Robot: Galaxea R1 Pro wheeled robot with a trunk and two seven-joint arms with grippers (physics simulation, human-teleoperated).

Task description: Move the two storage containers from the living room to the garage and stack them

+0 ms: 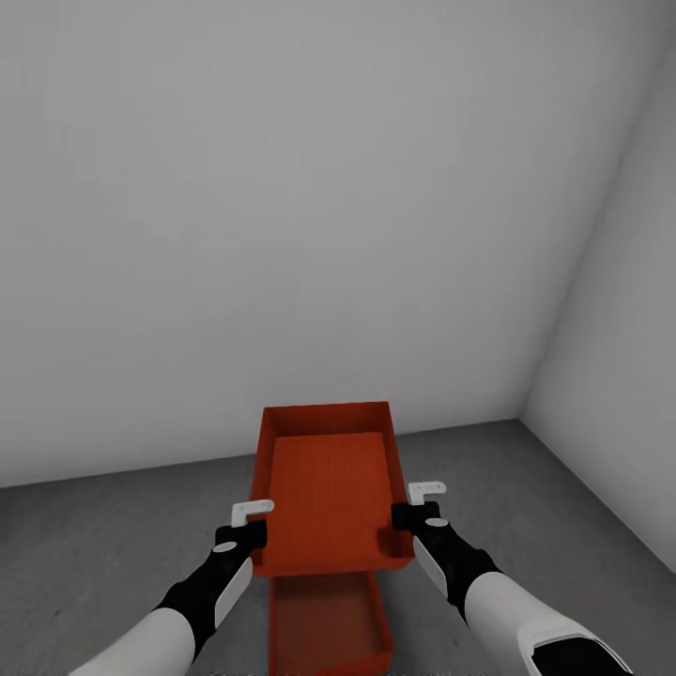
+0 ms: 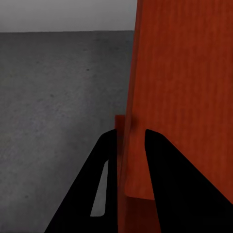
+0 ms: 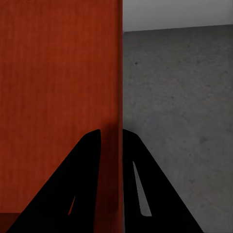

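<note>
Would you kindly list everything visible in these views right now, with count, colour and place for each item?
held storage container: one, orange-red, open-top, raised above the floor, gripped on its two side walls, in front of the wall
lower storage container: one, orange-red, open-top, on the floor below and nearer the robot than the held one, partly hidden by it
floor: one, dark grey, rough, spreading to both walls
walls: two, plain white, one ahead and one on the right, meeting in a corner
left hand: one, black with a white tip piece, clamped on the held container's left wall
right hand: one, black with a white tip piece, clamped on its right wall
</note>
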